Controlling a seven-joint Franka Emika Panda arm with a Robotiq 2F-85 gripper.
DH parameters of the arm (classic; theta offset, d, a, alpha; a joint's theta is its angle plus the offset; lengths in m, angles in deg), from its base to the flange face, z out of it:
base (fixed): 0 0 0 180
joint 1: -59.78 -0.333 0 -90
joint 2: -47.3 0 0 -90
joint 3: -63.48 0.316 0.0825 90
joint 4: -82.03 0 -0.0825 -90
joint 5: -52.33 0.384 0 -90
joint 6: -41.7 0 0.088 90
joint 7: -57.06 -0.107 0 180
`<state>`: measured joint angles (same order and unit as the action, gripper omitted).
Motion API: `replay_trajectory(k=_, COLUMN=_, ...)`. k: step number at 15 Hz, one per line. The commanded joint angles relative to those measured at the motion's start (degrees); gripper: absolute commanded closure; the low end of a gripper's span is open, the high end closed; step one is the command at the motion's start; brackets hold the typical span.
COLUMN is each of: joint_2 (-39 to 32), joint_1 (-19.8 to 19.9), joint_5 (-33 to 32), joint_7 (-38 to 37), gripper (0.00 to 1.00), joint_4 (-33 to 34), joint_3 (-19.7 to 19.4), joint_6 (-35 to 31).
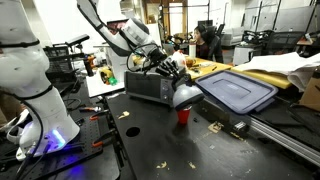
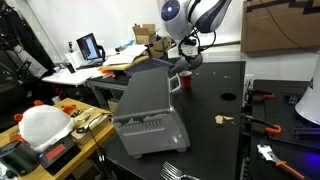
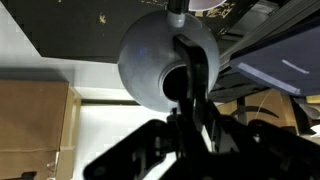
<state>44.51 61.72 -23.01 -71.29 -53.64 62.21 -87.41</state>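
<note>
Workshop clutter fills the background in both exterior views, and a wide black perforated worktable (image 1: 170,150) (image 2: 215,100) carries the scene. A small red plastic cup (image 1: 183,116) (image 2: 184,81) stands upright on it and serves as the landmark.

No brand or label can be read. The open laptop's lit screen (image 2: 88,47), far beyond the cup, is too small to make out, and the brown cardboard box (image 2: 280,25) shows no legible print.

A grey boxy metal appliance (image 1: 148,87) (image 2: 150,135) sits just beside the cup, and a flat blue-grey plastic lid (image 1: 240,92) lies near the cup on the other side.

The black two-finger claw (image 1: 178,82) (image 2: 188,52) (image 3: 188,95) hangs right above the cup, pinching a smooth grey rounded bowl-shaped object (image 1: 186,95) (image 3: 150,60). This object sits directly over the cup's mouth; whether it touches the rim cannot be told. In the wrist view a black handle lies across its front, held between the fingers, and a thin stem at its far end is cut off by the frame edge. What the object is stays unclear.
</note>
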Motion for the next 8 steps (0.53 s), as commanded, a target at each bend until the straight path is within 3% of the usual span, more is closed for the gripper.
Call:
replay_trajectory(k=1, joint_2=2.89, joint_1=1.43, joint_5=5.43, joint_7=2.47, gripper=0.95, joint_4=0.64, joint_3=-1.53, joint_6=-2.73)
replay_trajectory(k=8, joint_2=2.29, joint_1=5.06, joint_5=19.04, joint_7=9.06, gripper=0.95, joint_4=5.40, joint_3=-5.82, joint_6=-7.04)
